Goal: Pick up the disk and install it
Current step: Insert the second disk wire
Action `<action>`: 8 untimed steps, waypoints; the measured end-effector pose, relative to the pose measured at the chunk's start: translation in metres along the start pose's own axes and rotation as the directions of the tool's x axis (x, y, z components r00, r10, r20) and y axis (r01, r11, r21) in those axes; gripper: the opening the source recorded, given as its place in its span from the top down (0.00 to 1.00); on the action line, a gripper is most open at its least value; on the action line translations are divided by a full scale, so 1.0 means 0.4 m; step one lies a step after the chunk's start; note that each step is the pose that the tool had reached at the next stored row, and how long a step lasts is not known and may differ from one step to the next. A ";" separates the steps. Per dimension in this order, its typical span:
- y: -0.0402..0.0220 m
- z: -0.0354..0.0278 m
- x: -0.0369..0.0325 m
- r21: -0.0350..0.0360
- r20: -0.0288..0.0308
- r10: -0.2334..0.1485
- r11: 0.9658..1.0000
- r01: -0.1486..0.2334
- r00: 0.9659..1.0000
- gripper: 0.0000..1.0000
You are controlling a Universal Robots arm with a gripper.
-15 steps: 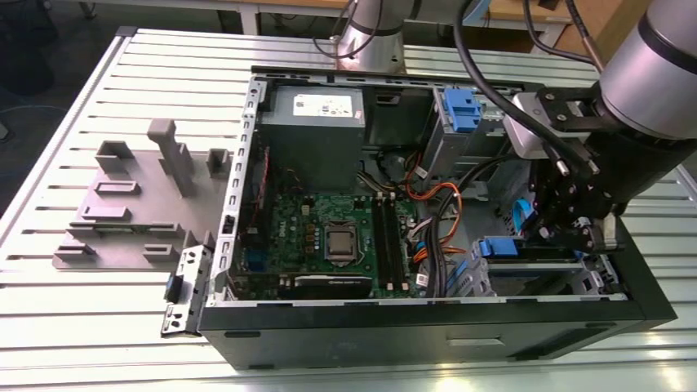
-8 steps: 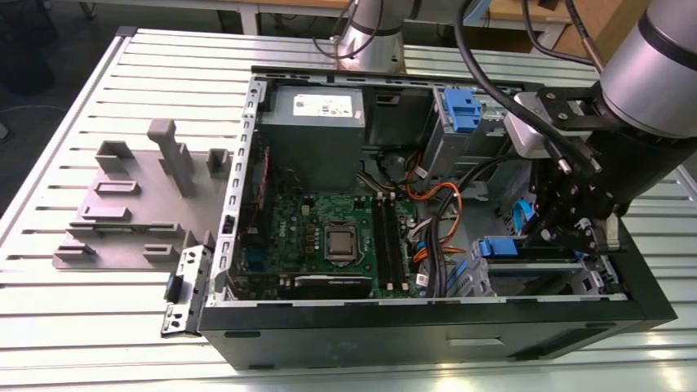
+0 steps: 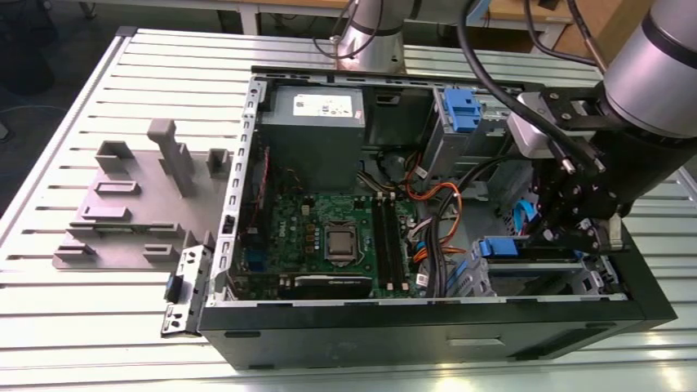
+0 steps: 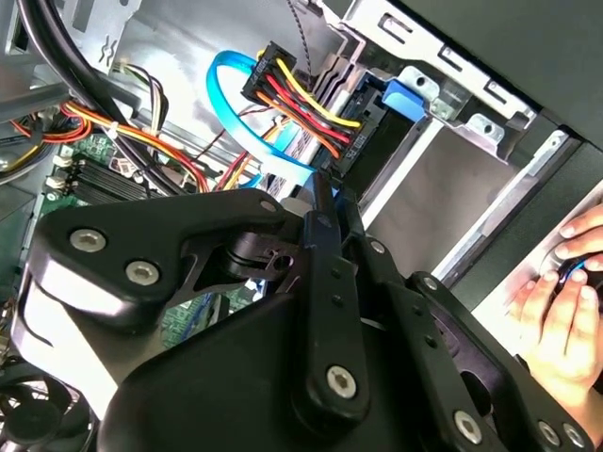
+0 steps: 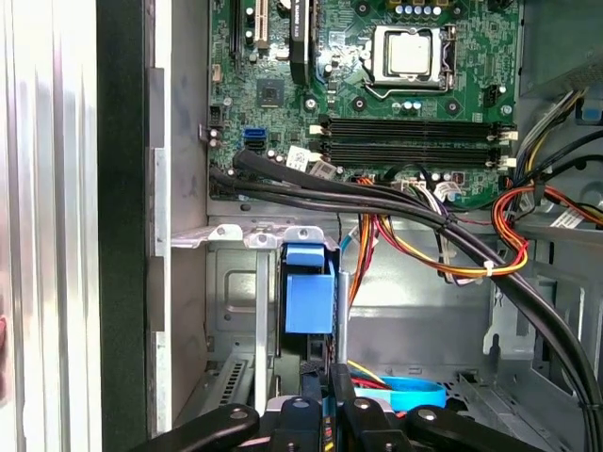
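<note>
gripper fingers pinched narrow on the disk's black part inside the case's drive bay; best kept square and eased in slowly.

The arm reaches down from the exterior view's right, its gripper low and pointing downward. In both wrist views its black fingers stand pressed close together (almost no gap).

Bright, even overhead light; glare on the slatted table; sharp focus.
</note>
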State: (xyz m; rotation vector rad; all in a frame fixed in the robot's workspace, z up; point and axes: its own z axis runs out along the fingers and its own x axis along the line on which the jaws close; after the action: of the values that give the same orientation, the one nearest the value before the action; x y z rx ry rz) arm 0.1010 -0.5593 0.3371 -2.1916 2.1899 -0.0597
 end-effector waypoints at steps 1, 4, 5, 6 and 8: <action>-0.001 0.000 0.000 0.000 0.000 0.001 1.000 -0.001 1.000 0.84; -0.002 0.000 0.000 -0.001 0.000 0.004 1.000 -0.004 1.000 0.84; -0.002 0.000 0.000 -0.002 0.000 0.005 1.000 -0.005 1.000 0.84; -0.002 0.000 0.000 -0.002 0.000 0.007 1.000 -0.007 1.000 0.84; -0.002 0.001 0.000 -0.002 -0.001 0.011 1.000 -0.011 1.000 0.84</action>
State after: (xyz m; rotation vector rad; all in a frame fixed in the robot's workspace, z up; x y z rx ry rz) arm 0.1017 -0.5595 0.3369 -2.1812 2.2030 -0.0579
